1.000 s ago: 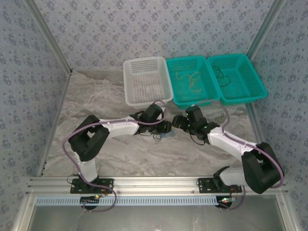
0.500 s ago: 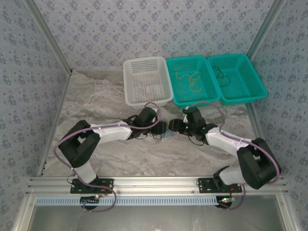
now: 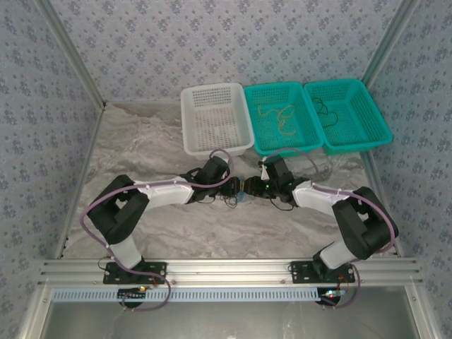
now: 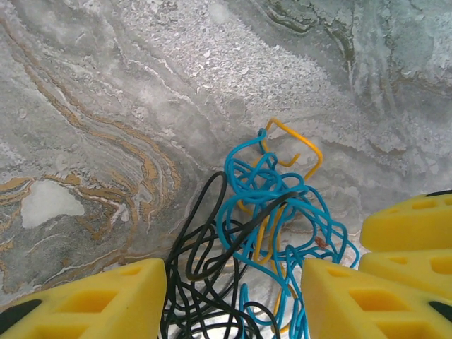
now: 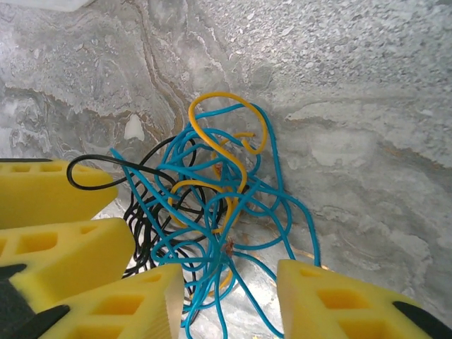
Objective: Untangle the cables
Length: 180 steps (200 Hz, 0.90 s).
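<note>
In the top external view, the left gripper [image 3: 235, 188] and the right gripper [image 3: 249, 187] are seen nose to nose low over the grey marbled table [image 3: 141, 162]. They meet at a small knotted clump of thin black, blue and yellow cables [image 3: 237, 198].

In the left wrist view, the left gripper [image 4: 233, 304] is about half open. Its yellow foam fingers [image 4: 85, 300] are set either side of the clump [image 4: 261, 226], which lies on the table.

In the right wrist view, the right gripper [image 5: 229, 300] is less than half open and closing, with the clump [image 5: 212, 198] partly between its fingers.

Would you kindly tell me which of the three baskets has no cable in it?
The white basket, leftmost of the row; the middle teal basket holds a tan cable and the right teal basket a black cable.
</note>
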Each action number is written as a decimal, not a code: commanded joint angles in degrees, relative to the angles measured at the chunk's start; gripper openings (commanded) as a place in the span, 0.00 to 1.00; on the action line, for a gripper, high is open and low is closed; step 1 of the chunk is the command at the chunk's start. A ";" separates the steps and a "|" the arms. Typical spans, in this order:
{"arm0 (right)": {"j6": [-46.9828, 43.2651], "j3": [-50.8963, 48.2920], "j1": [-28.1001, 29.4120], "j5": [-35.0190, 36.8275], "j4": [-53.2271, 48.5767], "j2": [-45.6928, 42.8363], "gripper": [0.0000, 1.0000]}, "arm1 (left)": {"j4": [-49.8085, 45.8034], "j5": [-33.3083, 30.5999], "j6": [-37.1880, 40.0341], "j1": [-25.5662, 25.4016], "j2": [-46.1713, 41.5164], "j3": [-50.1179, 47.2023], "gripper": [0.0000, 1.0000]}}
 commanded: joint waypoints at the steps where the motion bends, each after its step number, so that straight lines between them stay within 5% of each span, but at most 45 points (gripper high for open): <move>1: -0.54 2.42 0.03 -1.40 1.31 1.27 0.36 | -0.97 0.66 -0.51 0.38 0.88 2.50 0.53; 94: -2.62 4.11 -0.17 -1.31 2.60 4.68 0.20 | -1.16 1.36 -0.66 0.54 2.37 3.19 0.53; 180: -3.45 1.32 0.14 1.04 4.15 2.28 0.00 | 1.59 0.22 1.29 0.63 0.19 0.95 0.70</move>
